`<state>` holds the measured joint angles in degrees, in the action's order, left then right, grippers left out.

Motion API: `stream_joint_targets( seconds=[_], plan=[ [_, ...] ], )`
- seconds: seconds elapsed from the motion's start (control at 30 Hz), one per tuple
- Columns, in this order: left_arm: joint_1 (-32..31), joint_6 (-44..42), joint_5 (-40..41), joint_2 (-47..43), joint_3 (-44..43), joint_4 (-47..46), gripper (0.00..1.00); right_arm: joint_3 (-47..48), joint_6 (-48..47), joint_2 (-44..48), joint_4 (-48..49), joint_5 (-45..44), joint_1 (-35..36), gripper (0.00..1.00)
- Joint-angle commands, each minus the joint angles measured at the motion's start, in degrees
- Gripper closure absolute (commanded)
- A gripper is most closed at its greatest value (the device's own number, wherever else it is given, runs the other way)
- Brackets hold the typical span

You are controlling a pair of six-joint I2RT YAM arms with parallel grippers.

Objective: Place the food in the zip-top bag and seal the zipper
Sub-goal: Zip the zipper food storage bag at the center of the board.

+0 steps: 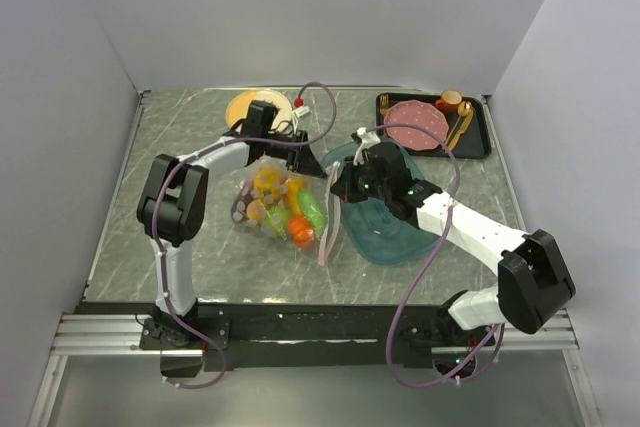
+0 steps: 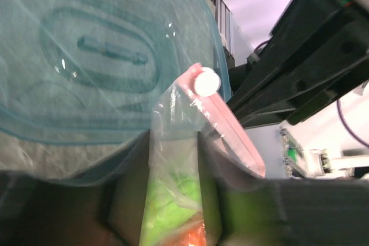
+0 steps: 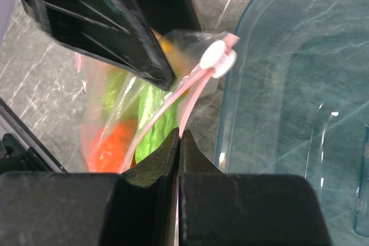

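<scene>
The bag (image 1: 262, 209) lies in the middle of the table (image 1: 180, 137), and the food (image 1: 285, 209) is inside it: yellow, orange and green toy pieces all bunched up. The pink zipper (image 1: 327, 232) runs down the bag's 3 o'clock side. Its little white slider (image 3: 218, 59) sits up at the 12 o'clock end. The right claw (image 3: 179, 142) is squeezed tight, and the pink zipper goes in between its two fingers, just below the slider. The left claw (image 1: 303, 162) is at the bag's 1 o'clock corner, right by the slider. Its fingers are partly apart with the bag's clear corner between them, but I cannot tell if it is really pinching the plastic. A blue-green tray (image 1: 395, 242) sits at 3 o'clock from the bag, touching the zipper side. A black tray (image 1: 482, 132) with a pink plate (image 1: 415, 122) is at the table's 1 o'clock corner. An orange plate (image 1: 240, 107) is at 11 o'clock.
</scene>
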<state>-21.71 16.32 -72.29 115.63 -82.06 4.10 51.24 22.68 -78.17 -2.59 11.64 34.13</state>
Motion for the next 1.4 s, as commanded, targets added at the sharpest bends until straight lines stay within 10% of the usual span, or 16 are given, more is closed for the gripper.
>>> stream_joint_targets(
  seconds=[0.0,0.17,0.3,0.4,0.57,1.37],
  plan=[
    [-0.43,2.03,-0.22,-4.27,4.36,-3.2,0.75,0.0,0.7,2.76,2.41,-1.88,-0.55,0.99],
    [-0.43,6.88,2.41,-6.47,6.65,-9.46,0.99,-0.53,2.02,2.67,2.41,-2.58,-0.64,0.95],
    [-0.35,8.72,7.06,-8.67,7.35,-9.63,0.99,-0.36,2.55,3.29,0.49,-4.42,-0.56,0.78],
    [-0.35,9.08,9.7,-10.77,7.88,-8.59,0.99,-0.79,3.68,4.95,-1.18,-6.44,-0.99,0.47],
    [-0.52,8.56,13.05,-13.5,8.5,-6.74,0.99,-2.46,5.53,11.09,-1.81,-9.09,-2.83,0.36],
    [-1.58,8.2,14.72,-15.26,9.73,-6.12,0.99,8.96,4.13,0.04,2.06,-0.74,-5.65,0.46]
  ],
)
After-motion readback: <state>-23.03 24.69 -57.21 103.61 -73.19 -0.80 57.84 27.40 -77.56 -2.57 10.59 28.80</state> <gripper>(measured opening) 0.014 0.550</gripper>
